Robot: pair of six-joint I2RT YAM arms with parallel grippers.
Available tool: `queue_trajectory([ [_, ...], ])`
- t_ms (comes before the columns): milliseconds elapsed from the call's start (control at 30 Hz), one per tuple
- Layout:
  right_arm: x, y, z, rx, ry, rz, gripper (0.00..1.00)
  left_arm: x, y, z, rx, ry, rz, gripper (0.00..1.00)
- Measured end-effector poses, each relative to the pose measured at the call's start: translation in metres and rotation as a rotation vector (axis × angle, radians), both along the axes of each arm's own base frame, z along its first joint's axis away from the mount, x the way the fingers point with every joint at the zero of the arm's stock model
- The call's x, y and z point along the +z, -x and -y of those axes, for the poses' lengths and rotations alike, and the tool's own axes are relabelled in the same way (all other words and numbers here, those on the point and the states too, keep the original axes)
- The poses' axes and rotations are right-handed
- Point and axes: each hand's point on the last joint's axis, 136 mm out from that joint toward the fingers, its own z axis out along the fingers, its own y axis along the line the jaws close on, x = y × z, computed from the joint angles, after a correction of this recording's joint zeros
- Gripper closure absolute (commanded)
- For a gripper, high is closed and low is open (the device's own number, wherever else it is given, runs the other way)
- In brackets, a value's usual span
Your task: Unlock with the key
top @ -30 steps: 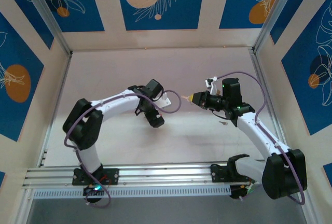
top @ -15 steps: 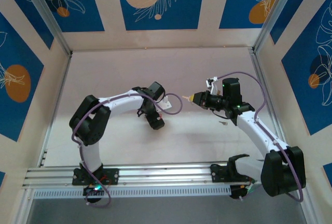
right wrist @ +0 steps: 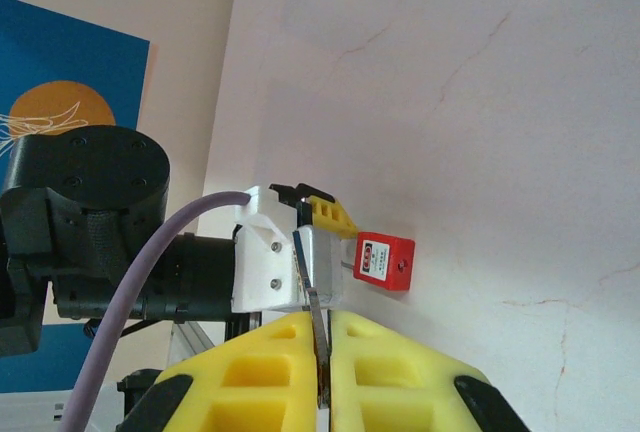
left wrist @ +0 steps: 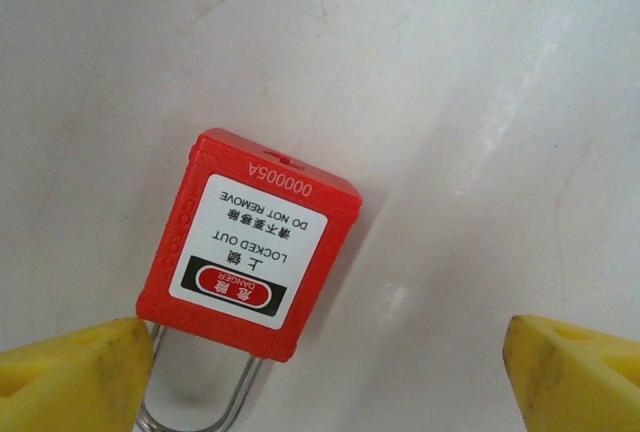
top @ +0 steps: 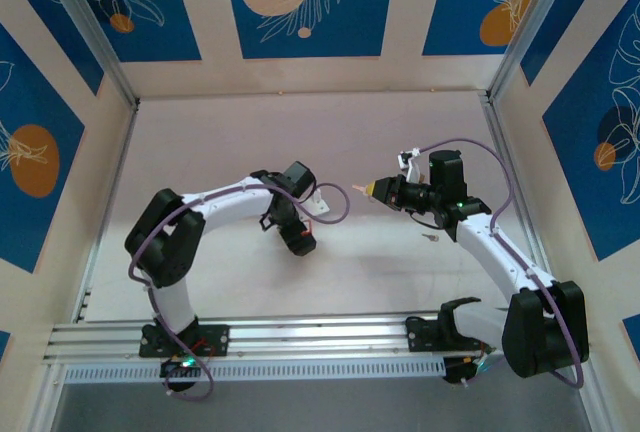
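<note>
A red padlock (left wrist: 255,242) with a white danger label lies flat on the white table, its silver shackle (left wrist: 195,407) pointing toward my left wrist. My left gripper (left wrist: 330,372) hangs open just above it, one yellow fingertip (left wrist: 85,377) by the shackle and the other far to the right. From above, that gripper (top: 298,237) covers the lock. My right gripper (right wrist: 322,317) is shut on the key (right wrist: 310,287), a thin metal blade sticking out between the yellow pads. It hovers to the right (top: 362,189), aimed at the padlock (right wrist: 385,259).
A tiny metallic object (top: 430,237) lies on the table under the right arm. Patterned blue and cream walls (top: 300,12) close in the back and sides. An aluminium rail (top: 300,337) runs along the near edge.
The left arm's elbow has swung slightly and its gripper has edged a little toward the near side over the padlock. The right arm has stayed still with the key.
</note>
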Motion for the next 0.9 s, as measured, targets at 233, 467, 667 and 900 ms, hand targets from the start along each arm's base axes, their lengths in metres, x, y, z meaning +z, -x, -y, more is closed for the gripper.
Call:
queue_trajectory([
  [233, 0.000, 0.000, 0.000, 0.000, 0.001, 0.001, 0.90, 0.001, 0.008, 0.001, 0.008, 0.014, -0.031, 0.12],
  [467, -0.001, 0.000, 0.001, -0.001, 0.004, -0.001, 0.91, 0.011, -0.007, -0.006, -0.008, -0.048, 0.042, 0.09],
  [667, -0.001, 0.000, 0.002, -0.004, 0.005, -0.003, 0.91, 0.016, -0.022, -0.006, -0.039, -0.094, 0.109, 0.10],
  [900, -0.001, 0.000, 0.002, -0.004, 0.005, -0.003, 0.91, 0.008, -0.017, -0.003, -0.088, -0.134, 0.122, 0.11],
])
